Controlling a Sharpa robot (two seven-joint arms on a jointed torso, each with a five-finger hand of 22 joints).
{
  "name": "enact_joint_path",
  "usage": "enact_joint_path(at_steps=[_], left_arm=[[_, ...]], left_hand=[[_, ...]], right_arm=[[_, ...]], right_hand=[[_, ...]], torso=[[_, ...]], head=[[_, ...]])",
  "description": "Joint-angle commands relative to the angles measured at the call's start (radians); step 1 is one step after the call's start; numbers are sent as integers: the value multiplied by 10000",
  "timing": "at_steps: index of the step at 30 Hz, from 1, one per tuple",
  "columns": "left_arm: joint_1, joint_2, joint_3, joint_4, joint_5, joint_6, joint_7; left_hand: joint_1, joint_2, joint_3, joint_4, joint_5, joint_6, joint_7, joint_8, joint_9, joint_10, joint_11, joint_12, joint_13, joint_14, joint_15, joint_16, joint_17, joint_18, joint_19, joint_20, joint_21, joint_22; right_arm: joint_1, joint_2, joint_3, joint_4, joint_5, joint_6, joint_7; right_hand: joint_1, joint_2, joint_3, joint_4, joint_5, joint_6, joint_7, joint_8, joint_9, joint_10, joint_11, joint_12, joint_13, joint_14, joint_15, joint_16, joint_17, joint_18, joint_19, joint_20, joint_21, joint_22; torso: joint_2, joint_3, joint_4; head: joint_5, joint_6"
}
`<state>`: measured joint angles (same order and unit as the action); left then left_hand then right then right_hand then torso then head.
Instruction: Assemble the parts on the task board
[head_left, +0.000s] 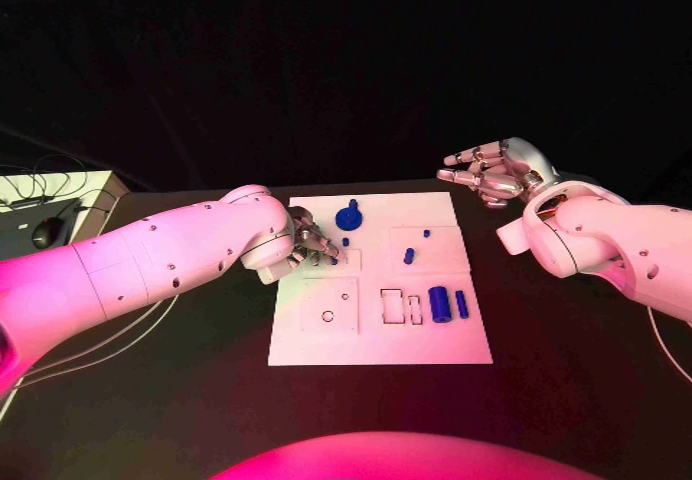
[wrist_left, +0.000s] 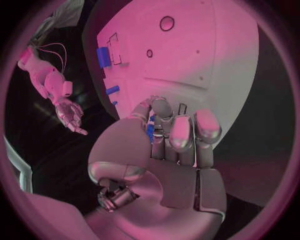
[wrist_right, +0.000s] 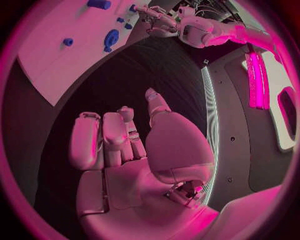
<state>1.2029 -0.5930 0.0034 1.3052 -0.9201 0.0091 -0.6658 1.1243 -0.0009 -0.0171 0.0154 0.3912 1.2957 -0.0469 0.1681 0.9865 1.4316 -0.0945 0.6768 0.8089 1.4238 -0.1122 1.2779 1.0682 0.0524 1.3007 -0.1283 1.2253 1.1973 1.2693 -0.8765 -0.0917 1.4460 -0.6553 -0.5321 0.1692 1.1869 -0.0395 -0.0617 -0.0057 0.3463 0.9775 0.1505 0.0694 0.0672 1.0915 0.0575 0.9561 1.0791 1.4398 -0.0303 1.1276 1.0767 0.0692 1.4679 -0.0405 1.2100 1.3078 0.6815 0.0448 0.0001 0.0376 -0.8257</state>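
Currently left robot hand (head_left: 307, 247) pinching small blue part (wrist_left: 150, 131) over task board (head_left: 378, 340); right robot hand (head_left: 490, 170) spread, empty.

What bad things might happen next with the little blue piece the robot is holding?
The left hand pinches a small blue part only at its fingertips, so it might slip and drop onto the task board. That hand also hangs near the blue knob-shaped part and some small blue pegs, so moving could bump them. The right hand hovers off the board, too far away to catch anything.
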Motion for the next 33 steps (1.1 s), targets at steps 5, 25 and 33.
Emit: enact_joint_path(at_steps=[5,25,33], left_arm=[[-8,-119,148,247,28,-134,251],[-1,-783,1336,564,204,-342,720],[20,-823,1438,-4,-63,-549,1050]], left_hand=[[123,-158,-1600,402,-140,-217,18,93,138,-192,43,60,9,13,-59,-80,-149,-35,32,-37,-197,-85],[1132,-435,-1500,892,-522,-1947,1103,-968,-2369,-1751,723,-665,-1109,-1060,371,-2295,-2560,516,-1586,378,-2867,-2222],[1483,-195,-1947,779,-494,-2365,1394,-278,-5304,-1797,975,-1593,-3681,-1367,593,-2676,-3303,858,-1601,820,-3978,-2905]], right_arm=[[-9,-12,5,-11,-66,26,96],[-22,-43,5,-81,-65,-27,140],[-25,-49,5,-100,-58,-78,195]], right_hand=[[-77,19,8,-56,57,3,86,29,13,-17,-78,-14,-4,17,5,-39,4,103,808,-19,26,1788],[-90,18,10,-50,55,-12,92,28,13,-29,-75,-27,-15,17,8,-45,1,106,807,-17,15,1786],[-78,19,17,-63,58,-20,92,30,13,-65,-74,-75,-54,13,8,-58,-9,108,806,-15,5,1783]], torso=[[0,-4,-1],[-28,15,13],[-6,0,17]], head=[[-15,19],[-35,87],[44,221]])
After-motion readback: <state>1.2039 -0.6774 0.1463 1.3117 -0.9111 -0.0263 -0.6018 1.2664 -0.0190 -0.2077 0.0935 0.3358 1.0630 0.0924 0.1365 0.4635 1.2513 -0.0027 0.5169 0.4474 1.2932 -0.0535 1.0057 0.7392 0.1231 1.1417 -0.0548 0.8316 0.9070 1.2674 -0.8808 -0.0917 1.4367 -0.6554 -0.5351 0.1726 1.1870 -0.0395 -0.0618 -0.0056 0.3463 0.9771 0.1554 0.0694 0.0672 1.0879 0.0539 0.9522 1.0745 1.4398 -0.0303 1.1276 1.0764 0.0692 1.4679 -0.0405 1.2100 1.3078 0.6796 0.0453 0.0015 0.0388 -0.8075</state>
